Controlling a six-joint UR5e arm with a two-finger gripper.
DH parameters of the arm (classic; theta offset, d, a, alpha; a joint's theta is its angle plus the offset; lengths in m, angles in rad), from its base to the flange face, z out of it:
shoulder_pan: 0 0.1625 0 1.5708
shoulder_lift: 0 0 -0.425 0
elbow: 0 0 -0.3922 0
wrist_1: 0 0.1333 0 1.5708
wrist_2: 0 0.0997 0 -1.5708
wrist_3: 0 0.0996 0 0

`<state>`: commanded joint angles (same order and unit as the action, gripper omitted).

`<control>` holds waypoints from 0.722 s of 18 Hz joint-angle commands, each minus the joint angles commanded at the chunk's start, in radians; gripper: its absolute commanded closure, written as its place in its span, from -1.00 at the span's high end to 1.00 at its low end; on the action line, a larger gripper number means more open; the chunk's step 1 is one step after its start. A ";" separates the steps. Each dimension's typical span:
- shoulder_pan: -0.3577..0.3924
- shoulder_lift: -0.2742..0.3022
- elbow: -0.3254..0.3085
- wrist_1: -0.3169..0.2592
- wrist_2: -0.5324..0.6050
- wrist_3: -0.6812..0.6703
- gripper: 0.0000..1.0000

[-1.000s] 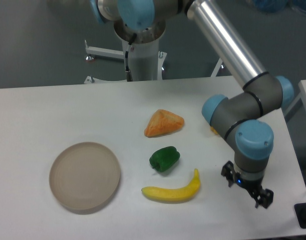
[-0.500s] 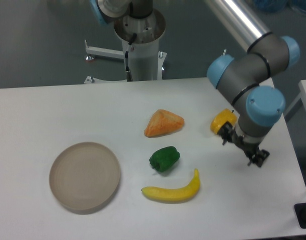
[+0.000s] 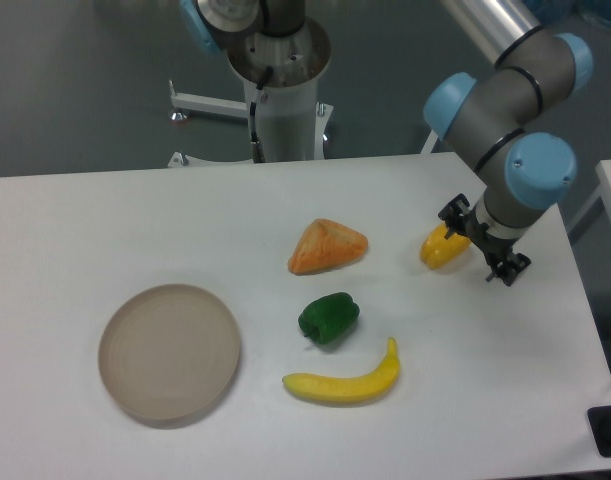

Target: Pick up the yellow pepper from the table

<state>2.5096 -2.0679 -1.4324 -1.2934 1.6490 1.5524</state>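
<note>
Swinging back across the right side of the surface point(image 3: 135, 210), the hand point(image 3: 482, 243) now sits right over the yellow pepper point(image 3: 440, 248), which is a big change from a second ago when it was parked way down near the front right edge, well clear of everything. Half a second back it was already climbing toward the pepper, just beside it on the near side, and now its two fingers look like they sit on either side of the pepper's right end, one up by the top and one lower right. They look spread, not pinching anything yet, though from this angle the wrist hides part of it, so I can't swear whether a pad is touching the pepper. The pepper itself hasn't budged: it lies on the surface right of the orange wedge point(image 3: 327, 246), well apart from the green pepper point(image 3: 329, 317), the banana point(image 3: 345, 380) and the beige plate point(image 3: 169, 350). So my read is the approach is basically done and the grasp is what's left, meaning settle down around it and close. Since it's a small glossy thing, I'd guess it could squirt out sideways if the fingers close off-centre.
</note>
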 joint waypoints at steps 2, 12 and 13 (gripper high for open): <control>0.006 0.008 -0.028 0.020 0.000 0.002 1.00; 0.002 0.029 -0.092 0.039 0.078 -0.002 1.00; 0.002 0.031 -0.101 0.039 0.078 -0.003 1.00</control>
<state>2.5111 -2.0371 -1.5339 -1.2548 1.7273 1.5493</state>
